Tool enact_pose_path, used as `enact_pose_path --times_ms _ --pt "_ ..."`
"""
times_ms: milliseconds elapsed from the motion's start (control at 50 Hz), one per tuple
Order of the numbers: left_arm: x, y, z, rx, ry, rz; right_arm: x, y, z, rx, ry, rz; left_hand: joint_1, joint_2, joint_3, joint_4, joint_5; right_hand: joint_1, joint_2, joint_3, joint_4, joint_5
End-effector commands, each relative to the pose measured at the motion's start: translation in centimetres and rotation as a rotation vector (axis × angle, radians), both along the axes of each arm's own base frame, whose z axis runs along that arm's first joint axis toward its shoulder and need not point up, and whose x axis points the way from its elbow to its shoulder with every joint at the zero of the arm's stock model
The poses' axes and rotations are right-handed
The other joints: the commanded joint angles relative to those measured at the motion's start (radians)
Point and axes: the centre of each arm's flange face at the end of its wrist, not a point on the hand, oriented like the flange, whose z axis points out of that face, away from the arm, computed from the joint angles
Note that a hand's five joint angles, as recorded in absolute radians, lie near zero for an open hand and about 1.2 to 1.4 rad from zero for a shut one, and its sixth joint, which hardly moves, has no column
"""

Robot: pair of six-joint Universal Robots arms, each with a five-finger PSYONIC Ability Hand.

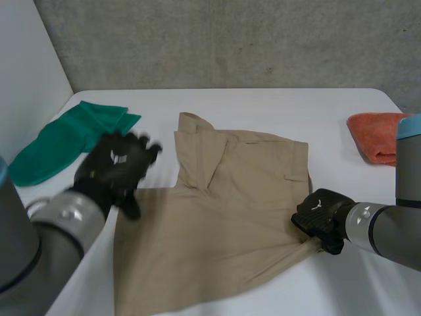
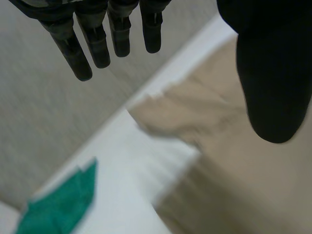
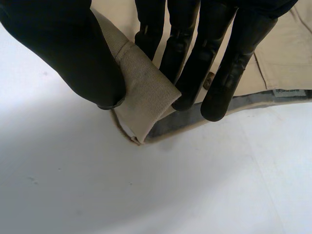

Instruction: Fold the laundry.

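A pair of tan trousers (image 1: 217, 217) lies spread on the white table (image 1: 316, 105), its waistband toward the right. My right hand (image 1: 320, 217) is at the trousers' right edge. In the right wrist view the thumb and fingers (image 3: 195, 73) pinch a folded bit of the tan trousers' waistband (image 3: 146, 92) just above the table. My left hand (image 1: 118, 168) hovers over the trousers' left edge with its fingers (image 2: 92, 44) straight and spread, holding nothing. The tan trousers lie below its palm.
A green cloth (image 1: 66, 141) lies at the far left of the table, also seen as the green cloth (image 2: 63, 204) beyond my left hand. An orange cloth (image 1: 375, 135) sits at the far right edge. A grey wall rises behind the table.
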Motion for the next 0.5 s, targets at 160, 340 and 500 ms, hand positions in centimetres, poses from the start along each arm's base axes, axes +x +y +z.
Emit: enact_pose_path --times_ms 160,340,500 --pt "-5.1 -13.8 -4.3 -0.123 0.110 -0.313 0.1 0.2 -1.1 -0.013 -0.032 -0.024 0.229 0.239 0.235 0.240 0.248 0.425 0.218 0.213 0.203 0.230" --pt "-7.3 -17.8 -9.2 -0.159 0.047 -0.435 0.0 0.6 -1.8 0.004 -0.025 -0.024 0.253 0.262 0.258 0.264 0.271 0.425 0.218 0.213 0.203 0.230" --pt "-8.4 -19.9 -11.6 -0.175 0.049 -0.479 -0.1 0.9 -2.3 0.020 -0.019 -0.025 0.250 0.259 0.256 0.261 0.268 0.425 0.218 0.213 0.203 0.230"
